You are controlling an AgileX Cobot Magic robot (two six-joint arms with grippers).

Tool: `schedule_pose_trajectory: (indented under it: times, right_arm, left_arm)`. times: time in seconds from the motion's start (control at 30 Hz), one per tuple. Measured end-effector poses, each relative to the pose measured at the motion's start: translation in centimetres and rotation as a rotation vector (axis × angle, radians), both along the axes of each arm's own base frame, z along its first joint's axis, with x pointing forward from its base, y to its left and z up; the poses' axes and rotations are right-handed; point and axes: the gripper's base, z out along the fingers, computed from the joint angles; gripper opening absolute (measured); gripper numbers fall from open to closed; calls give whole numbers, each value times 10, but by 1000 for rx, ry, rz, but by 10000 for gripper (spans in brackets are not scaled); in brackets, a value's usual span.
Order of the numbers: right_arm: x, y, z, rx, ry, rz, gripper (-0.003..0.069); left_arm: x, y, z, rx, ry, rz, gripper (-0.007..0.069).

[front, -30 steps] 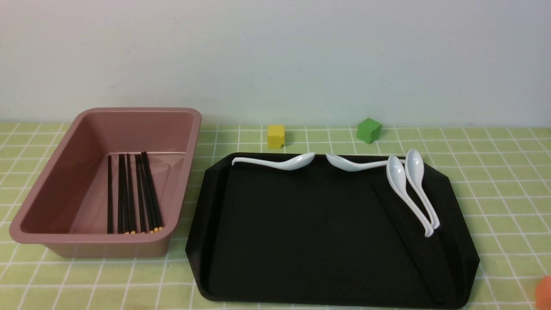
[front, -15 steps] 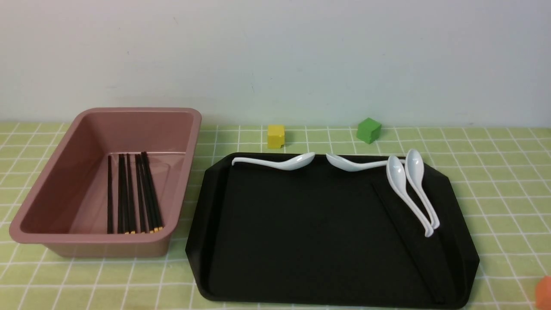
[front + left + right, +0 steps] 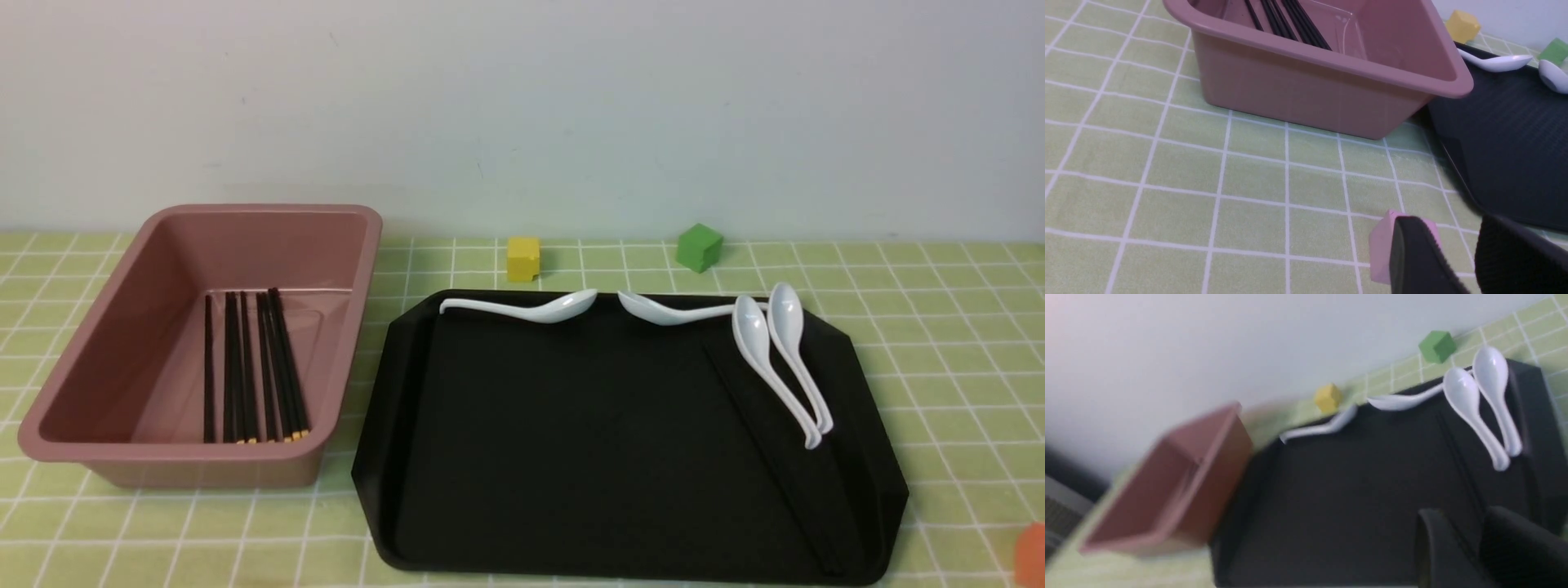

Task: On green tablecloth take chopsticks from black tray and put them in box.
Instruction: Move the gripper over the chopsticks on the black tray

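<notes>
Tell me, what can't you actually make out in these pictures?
- Chopsticks on the black tray: front view, black on black, uncountable.
- Box: right wrist view, blurred, contents unreadable.
- Pink block: left wrist view, partly behind the left gripper.
- Orange thing: front view, cut off by the right edge.

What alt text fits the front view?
Pink box at left holds black chopsticks; black tray at right has four white spoons along its far and right edges, on green cloth. A yellow cube and a green cube sit behind it.

Nothing on the green tablecloth [image 3: 939, 343] has shifted this past second in the front view, though my right wrist view blurs.
</notes>
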Motion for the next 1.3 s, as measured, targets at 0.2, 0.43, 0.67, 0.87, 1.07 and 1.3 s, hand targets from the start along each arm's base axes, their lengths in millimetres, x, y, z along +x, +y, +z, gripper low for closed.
schedule_pose_trajectory:
  times: [0.2,0.43,0.67,0.87,1.07,1.3]
  right_arm:
    - [59,8,-18,-263,539,199,-5]
    - [122,28,-46,-351,800,431,14]
    - [177,56,-50,-465,827,456,204]
    - [208,66,-65,-547,815,382,361]
    - [229,70,-99,-565,823,345,400]
    - [237,71,-132,-609,911,368,290]
  left_arm:
    - [0,0,0,0,0,0,238]
    - [0,0,0,0,0,0,238]
    - [0,0,0,0,0,0,238]
    - [0,0,0,0,0,0,238]
    - [0,0,0,0,0,0,238]
    - [0,0,0,0,0,0,238]
